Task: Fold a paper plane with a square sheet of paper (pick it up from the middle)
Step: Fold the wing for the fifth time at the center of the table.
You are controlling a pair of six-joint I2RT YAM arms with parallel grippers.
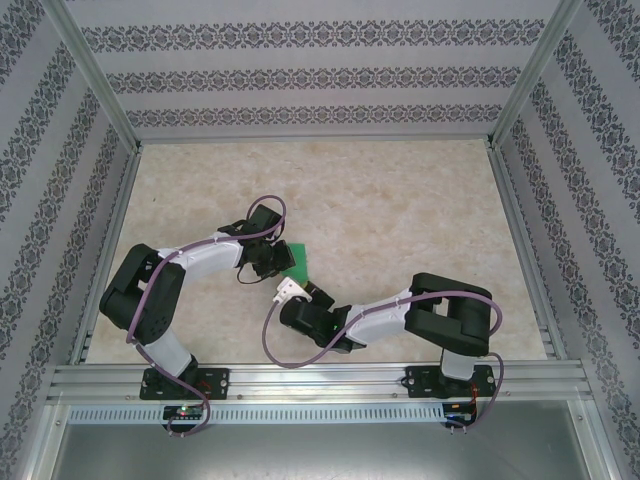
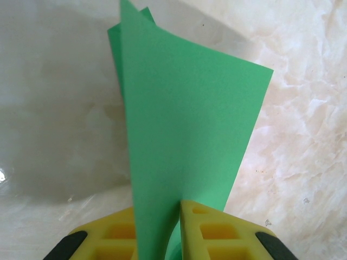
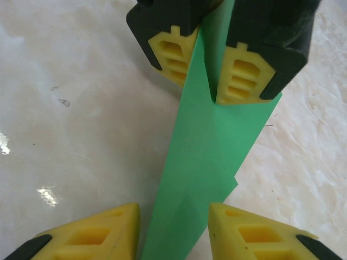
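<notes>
A green sheet of paper (image 1: 298, 262), folded so that at least two layers lie together, sits over the pale marbled surface (image 1: 400, 200). It is a short way in from the aluminium rail (image 1: 320, 378) that carries both arm bases, roughly opposite the rail's middle. Whether any edge of it rests on the surface cannot be told.

The left fingers (image 2: 217, 235), yellow with black backs, are pressed together on the sheet and pinch it. In the left wrist view the paper (image 2: 184, 135) rises straight out of the narrow slot between them. It widens to a square corner on one side, and a second layer's point peeks out behind the far tip. In the right wrist view the left fingers (image 3: 244, 76) clamp the end of the sheet that lies farther from the rail.

The right fingers (image 3: 92, 235) are nearer the rail than the left pair. They stand spread apart, with the sheet (image 3: 209, 157) running down between them as a long green band. Bare surface shows between the paper and one of these fingers. The other finger lies just beside the paper's edge, and whether it touches cannot be told. One long edge of the band has a small step where a layer's corner juts out, between the two pairs of fingers, nearer the right pair.
</notes>
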